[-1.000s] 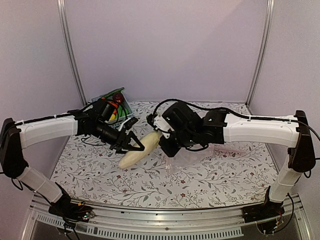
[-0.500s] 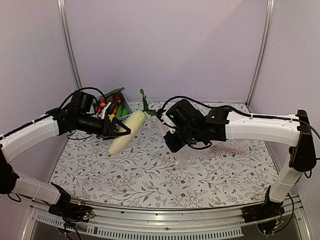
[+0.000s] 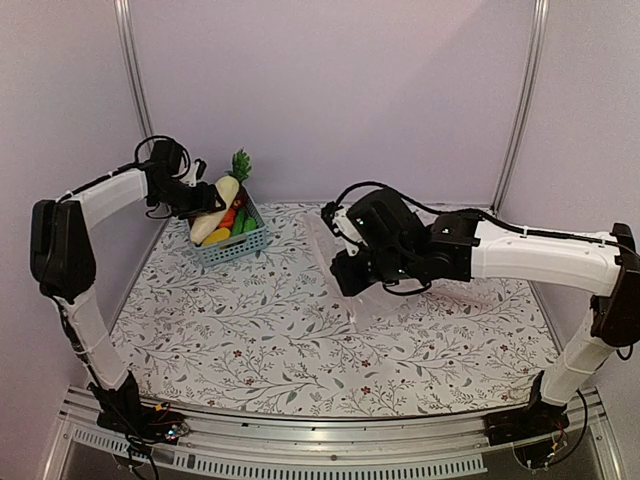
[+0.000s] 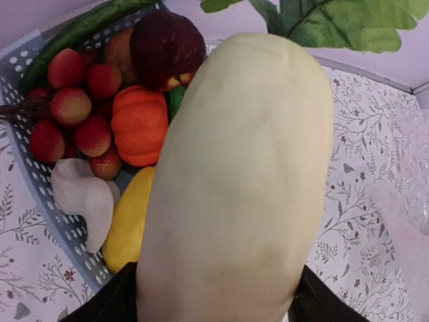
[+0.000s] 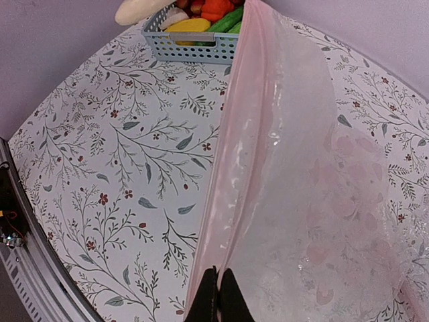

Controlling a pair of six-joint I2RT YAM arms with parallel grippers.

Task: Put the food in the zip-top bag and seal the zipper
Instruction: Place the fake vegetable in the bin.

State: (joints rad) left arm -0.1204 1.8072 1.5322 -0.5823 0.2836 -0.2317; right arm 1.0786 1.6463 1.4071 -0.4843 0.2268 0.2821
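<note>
L gripper [image 3: 203, 200], jaws clamped round the cream-white veg [image 4: 241, 181] over the blue basket [image 3: 232, 245] far left, R gripper [image 5: 218, 282] pinched shut on the zipper [image 5: 231, 134] of the zip-top bag [image 5: 295, 168] mid-table: basket step, I'd say, and next the veg needs releasing into the basket.

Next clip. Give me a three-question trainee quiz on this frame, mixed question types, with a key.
1. True or false: the right end effector is shut on the zip-top bag at its edge.
2. The left end effector holds: A) slim cucumber B) cream-white vegetable C) orange piece.
3. How many food pieces are visible inside the bag?
Key: 1 true; 2 B; 3 none.
</note>
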